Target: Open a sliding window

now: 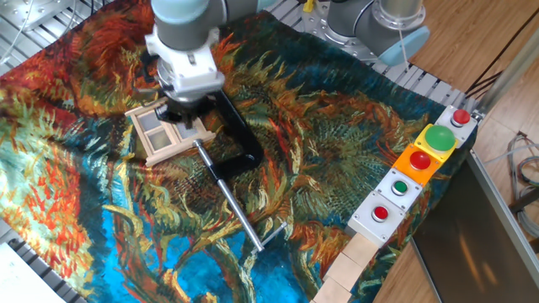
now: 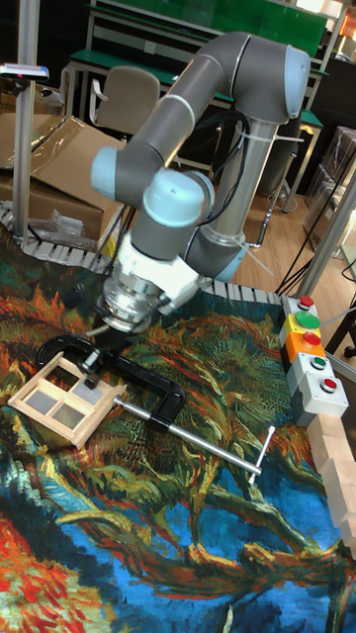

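Hovering end effector (image 2: 96, 362) over sliding window (image 2: 61, 399) right edge, jaw state unclear; C-clamp (image 1: 234, 139) alongside.

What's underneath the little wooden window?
The small light-wood four-pane window lies on a colourful painted cloth, with the black C-clamp at its edge. The claw covers one corner, so that part stays hidden.

arm (image 2: 188, 119): grey tubular links | joints: light-blue caps | wrist: white flange | cable: black, along forearm | gripper (image 2: 99, 361): black fingers
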`<state>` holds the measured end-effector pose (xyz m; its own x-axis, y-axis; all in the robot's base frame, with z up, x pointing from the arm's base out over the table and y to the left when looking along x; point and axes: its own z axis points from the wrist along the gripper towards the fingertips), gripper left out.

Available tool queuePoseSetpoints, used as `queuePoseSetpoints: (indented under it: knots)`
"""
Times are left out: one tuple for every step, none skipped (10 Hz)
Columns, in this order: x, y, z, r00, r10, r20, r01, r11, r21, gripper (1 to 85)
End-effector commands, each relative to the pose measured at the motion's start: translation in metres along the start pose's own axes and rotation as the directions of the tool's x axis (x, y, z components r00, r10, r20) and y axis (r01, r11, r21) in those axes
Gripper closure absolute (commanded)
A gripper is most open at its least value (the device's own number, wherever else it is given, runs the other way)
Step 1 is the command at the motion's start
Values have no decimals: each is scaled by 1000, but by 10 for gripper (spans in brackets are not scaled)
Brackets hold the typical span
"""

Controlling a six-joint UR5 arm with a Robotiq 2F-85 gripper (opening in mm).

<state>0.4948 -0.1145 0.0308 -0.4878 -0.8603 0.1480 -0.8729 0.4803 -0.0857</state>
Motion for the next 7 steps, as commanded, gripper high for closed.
queuePoseSetpoints:
  knots:
    - [25, -11, -20, 999, 24, 29, -23, 1000, -20, 303]
    - [16, -16, -20, 995, 78, 63, -78, 997, -4, 367]
    - [11, -18, -21, 986, 141, 84, -141, 990, -1, 510]
    - [2, -14, -21, 975, 192, 113, -191, 981, -28, 590]
    - [1, -15, -22, 963, 241, 119, -239, 971, -31, 833]
    - [1, -16, -22, 950, 289, 115, -287, 957, -33, 843]
    - [-2, -20, -22, 944, 304, 131, -303, 953, -26, 843]
